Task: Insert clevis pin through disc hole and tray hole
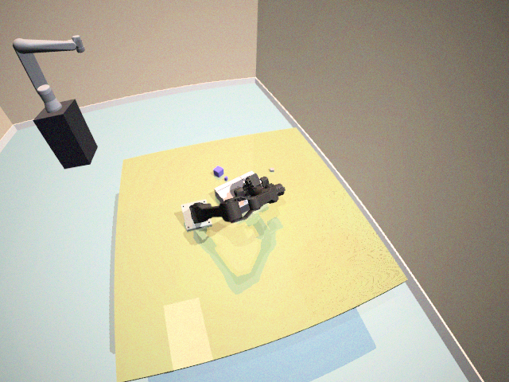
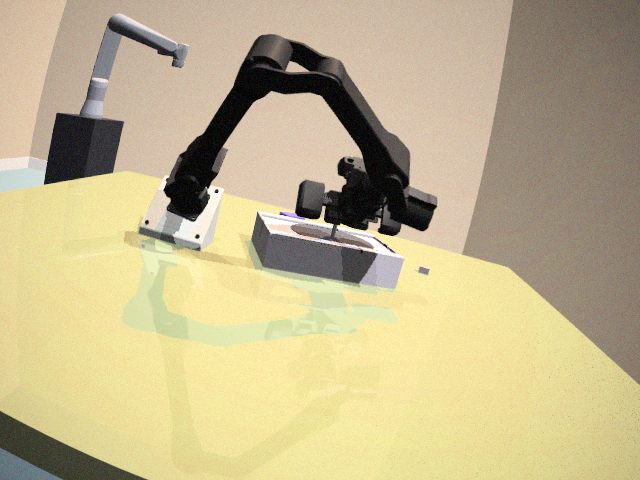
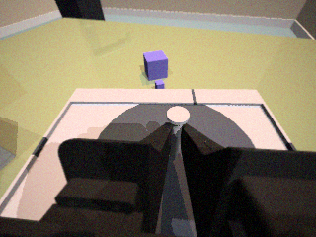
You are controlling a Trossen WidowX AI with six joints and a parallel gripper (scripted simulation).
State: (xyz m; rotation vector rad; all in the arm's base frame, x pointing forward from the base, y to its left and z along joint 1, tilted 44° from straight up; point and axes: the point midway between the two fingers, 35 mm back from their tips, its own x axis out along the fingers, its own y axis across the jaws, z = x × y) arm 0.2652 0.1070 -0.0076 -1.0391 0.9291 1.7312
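End effector (image 1: 246, 189) (image 2: 334, 217) (image 3: 176, 127): narrow, pinched on the clevis pin just below its head, as I see in the wrist view.
Clevis pin (image 2: 334, 230) (image 3: 178, 116): near upright, head up, shank reaching down to the disc's middle region; whether its tip is in the hole I cannot tell.
Aluminium disc (image 2: 310, 231) (image 3: 222, 125): inside the steel tray (image 1: 234, 181) (image 2: 310, 258) (image 3: 133, 95), looking flat; its hole and the tray's are hidden from me.
Jam risk: if the two holes are out of line, my downward push could catch the tip on metal, tilting the pin in my grip or sliding the disc.
Finger risk: my tips sit low under the head, so they could meet the disc before it seats.
Release risk: opening early could topple the pin; an uneven retreat could drag its head.
Purple cube (image 1: 219, 171) (image 2: 292, 214) (image 3: 156, 65): eleven o'clock of the head in the wrist view, beyond the rim, little threat.
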